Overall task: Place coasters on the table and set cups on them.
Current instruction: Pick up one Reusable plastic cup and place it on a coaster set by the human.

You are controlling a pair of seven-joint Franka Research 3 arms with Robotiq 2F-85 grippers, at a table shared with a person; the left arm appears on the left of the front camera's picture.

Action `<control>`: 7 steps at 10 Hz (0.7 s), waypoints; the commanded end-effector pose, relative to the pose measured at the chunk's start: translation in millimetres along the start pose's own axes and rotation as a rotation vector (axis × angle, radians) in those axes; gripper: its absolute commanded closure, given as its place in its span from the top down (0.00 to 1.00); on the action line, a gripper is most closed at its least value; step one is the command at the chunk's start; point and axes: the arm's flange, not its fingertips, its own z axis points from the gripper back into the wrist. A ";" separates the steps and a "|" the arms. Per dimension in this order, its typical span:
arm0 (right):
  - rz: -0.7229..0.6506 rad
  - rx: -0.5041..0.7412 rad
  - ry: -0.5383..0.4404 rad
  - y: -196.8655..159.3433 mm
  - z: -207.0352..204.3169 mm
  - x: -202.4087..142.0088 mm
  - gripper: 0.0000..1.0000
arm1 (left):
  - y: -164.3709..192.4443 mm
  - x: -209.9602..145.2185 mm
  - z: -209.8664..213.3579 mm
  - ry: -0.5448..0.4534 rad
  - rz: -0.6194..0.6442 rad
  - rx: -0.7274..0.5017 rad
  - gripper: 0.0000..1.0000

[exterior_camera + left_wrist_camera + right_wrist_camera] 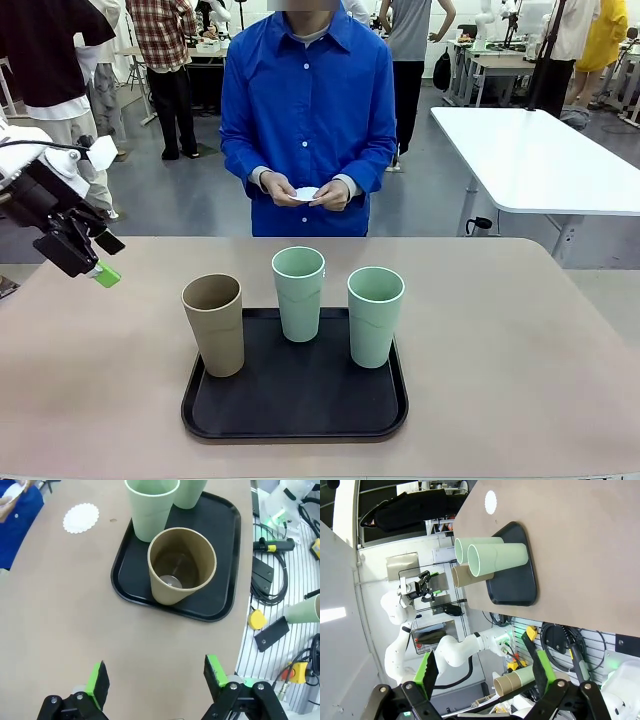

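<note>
Left gripper (pixel 104 258) (pixel 157 672) is held open and empty above the left part of the table (pixel 520 340); the right gripper (pixel 482 667) is likewise spread wide, with nothing between its pads.

From left to right, three cups are seen standing on the black tray (pixel 295 424): the tan-brown cup (pixel 214 325) at the near left, a mint cup (pixel 299 293) at the back middle, and a second mint cup (pixel 375 316) on the right. Each is set upright, long axis vertical, mouth pointing up and sides tapering to the base. In the wrist views one coaster (pixel 81 518) (pixel 491 502) is laid flat on the table beyond the tray's far edge, toward the person and apart from the tray. Another white coaster (pixel 306 193) is held between the person's hands (pixel 333 194) at waist height.
</note>
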 end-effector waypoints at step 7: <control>0.003 0.021 0.006 0.7 -0.7 1.0 1.00 | 51.6 -75.7 -81.2 -0.616 -0.418 -0.223 1.00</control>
